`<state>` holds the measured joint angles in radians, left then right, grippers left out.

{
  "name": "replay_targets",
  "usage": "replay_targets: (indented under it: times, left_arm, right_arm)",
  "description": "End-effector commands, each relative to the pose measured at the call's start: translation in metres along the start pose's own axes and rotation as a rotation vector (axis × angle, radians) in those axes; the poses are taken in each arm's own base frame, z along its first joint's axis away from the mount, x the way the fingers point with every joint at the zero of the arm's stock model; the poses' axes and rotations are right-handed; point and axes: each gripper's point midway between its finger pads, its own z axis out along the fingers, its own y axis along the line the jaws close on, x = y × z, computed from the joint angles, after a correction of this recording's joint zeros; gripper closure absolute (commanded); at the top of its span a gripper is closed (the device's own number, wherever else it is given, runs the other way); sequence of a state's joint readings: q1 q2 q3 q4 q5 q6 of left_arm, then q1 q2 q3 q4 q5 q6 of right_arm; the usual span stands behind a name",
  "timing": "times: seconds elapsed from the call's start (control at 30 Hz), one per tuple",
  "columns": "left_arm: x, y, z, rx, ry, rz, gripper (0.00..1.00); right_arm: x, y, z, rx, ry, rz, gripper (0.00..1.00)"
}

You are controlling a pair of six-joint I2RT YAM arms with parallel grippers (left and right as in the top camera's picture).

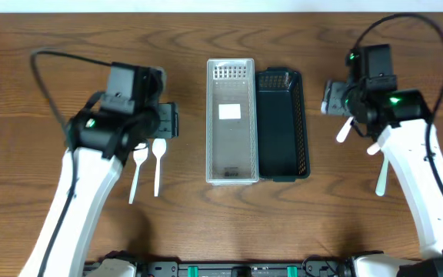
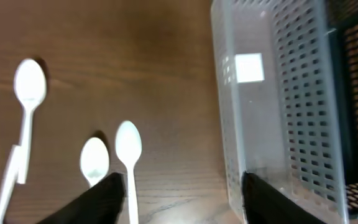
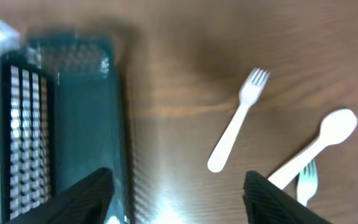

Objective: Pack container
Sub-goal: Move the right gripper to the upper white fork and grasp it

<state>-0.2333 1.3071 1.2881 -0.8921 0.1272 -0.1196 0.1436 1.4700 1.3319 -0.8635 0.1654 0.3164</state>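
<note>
Left, right jaws gape empty; clear container (image 1: 230,150) lies front-to-back, seemingly touching dark basket (image 1: 279,127).

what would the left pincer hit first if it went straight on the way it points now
The left pincer would likely meet bare table first, between the nearest white spoon and the clear container; depth is unclear.

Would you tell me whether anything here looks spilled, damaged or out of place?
Nothing stands out: the clear basket and dark basket sit upright side by side, both empty, with white spoons and forks lying loose beside them.
</note>
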Motion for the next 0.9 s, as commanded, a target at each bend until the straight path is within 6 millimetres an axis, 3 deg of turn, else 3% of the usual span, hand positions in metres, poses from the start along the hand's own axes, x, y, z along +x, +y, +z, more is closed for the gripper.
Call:
replay_targets:
  times: [0.0, 0.13, 0.4, 0.6, 0.87]
  left_arm:
    - [-0.011, 0.001, -0.028, 0.0, -0.089, 0.0, 0.21]
    - [-0.012, 0.0, -0.042, 0.007, -0.131, -0.012, 0.18]
    - [-0.012, 0.0, -0.038, 0.005, -0.12, -0.013, 0.17]
    - [-0.012, 0.0, -0.035, 0.003, -0.11, -0.013, 0.16]
    - [-0.012, 0.0, -0.035, 0.003, -0.109, -0.013, 0.16]
  right_arm:
    - [-0.008, -0.031, 0.006, 0.116, -0.03, 0.298, 0.27]
    - [-0.01, -0.048, 0.032, 0.136, 0.022, 0.38, 0.24]
    - [-0.008, -0.072, 0.098, 0.19, 0.215, 0.448, 0.18]
    - [0.015, -0.081, 0.139, 0.235, 0.321, 0.439, 0.15]
    - [0.047, -0.076, 0.175, 0.222, 0.445, 0.404, 0.13]
